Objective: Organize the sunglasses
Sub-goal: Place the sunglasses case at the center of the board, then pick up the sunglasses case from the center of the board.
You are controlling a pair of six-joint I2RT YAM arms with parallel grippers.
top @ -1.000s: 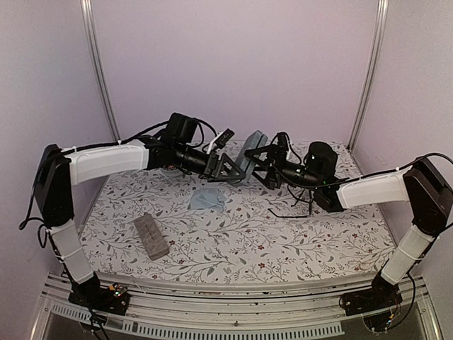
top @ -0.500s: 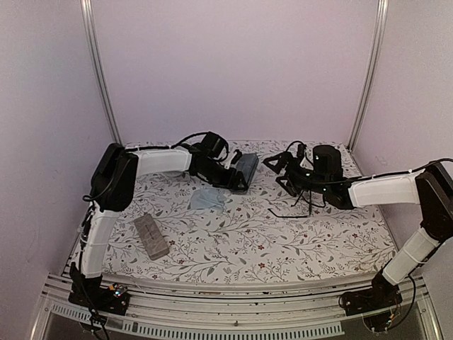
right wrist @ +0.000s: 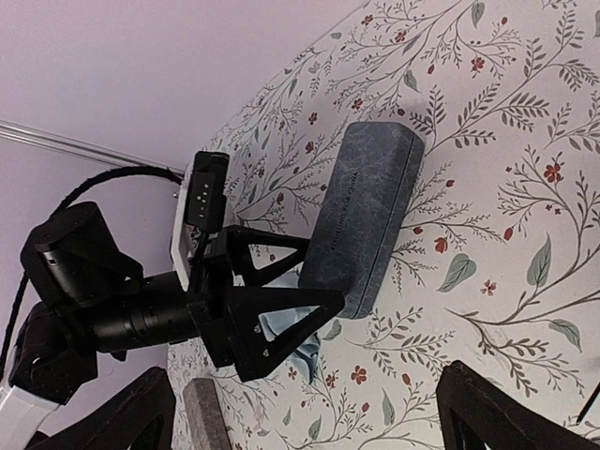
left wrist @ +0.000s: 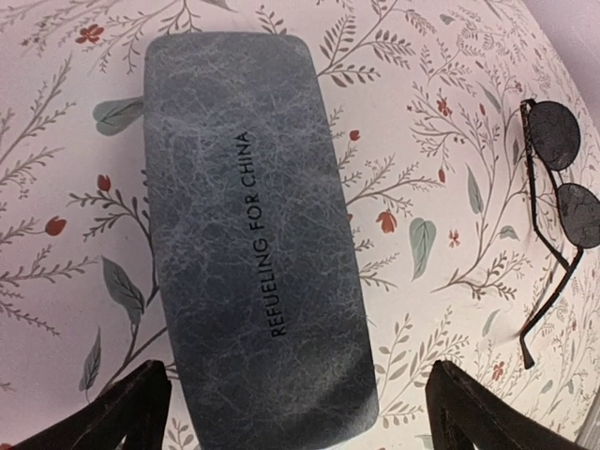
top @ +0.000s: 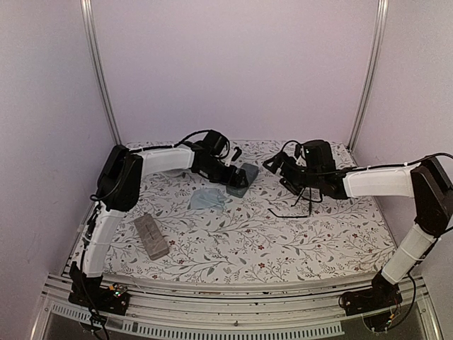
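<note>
The closed blue-grey case lies flat on the table, also in the top view and the right wrist view. My left gripper is open, its fingers either side of the case's near end and apart from it; it also shows in the top view. My right gripper is open and empty, right of the case. One pair of sunglasses with dark lenses and thin black arms lies to the right of the case. In the top view, black wire sunglasses lie under my right arm.
A light blue cloth lies in front of the left gripper, also in the right wrist view. A tan-grey case lies at the front left. Walls stand close behind and at both sides of the flowered table.
The blue-grey case, held up by the left gripper a second ago, came down with it and now lies on the table, let go. The right gripper drew back to the right.
</note>
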